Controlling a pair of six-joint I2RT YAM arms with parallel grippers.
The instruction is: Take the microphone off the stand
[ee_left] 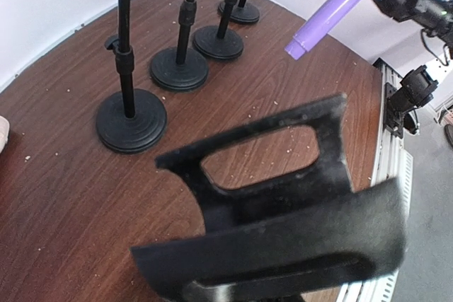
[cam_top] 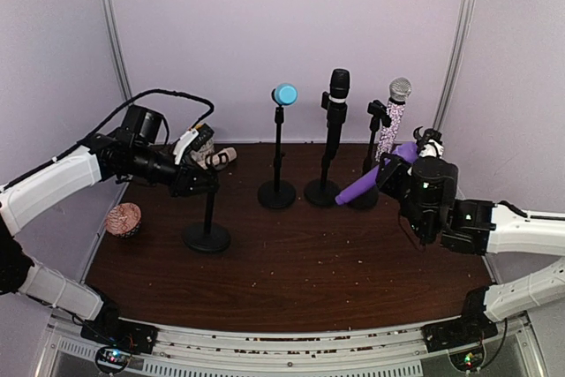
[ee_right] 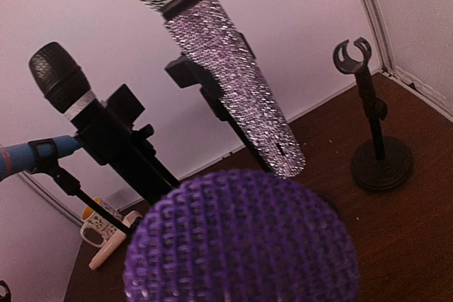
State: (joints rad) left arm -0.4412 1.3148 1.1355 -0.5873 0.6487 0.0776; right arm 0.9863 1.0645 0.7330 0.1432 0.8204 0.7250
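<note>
purple microphone (ee_right: 241,238) head close up, crumb-speckled dark wood table (cam_top: 291,271), pale walls (cam_top: 265,24)

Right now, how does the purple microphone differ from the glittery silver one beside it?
The purple microphone is off any stand, gripped in the right tool; the glittery microphone sits clipped in its stand. The purple one slants, handle end low; the glittery one stands nearly upright. The purple body is plain; the glittery body sparkles. Both have mesh heads.
</note>
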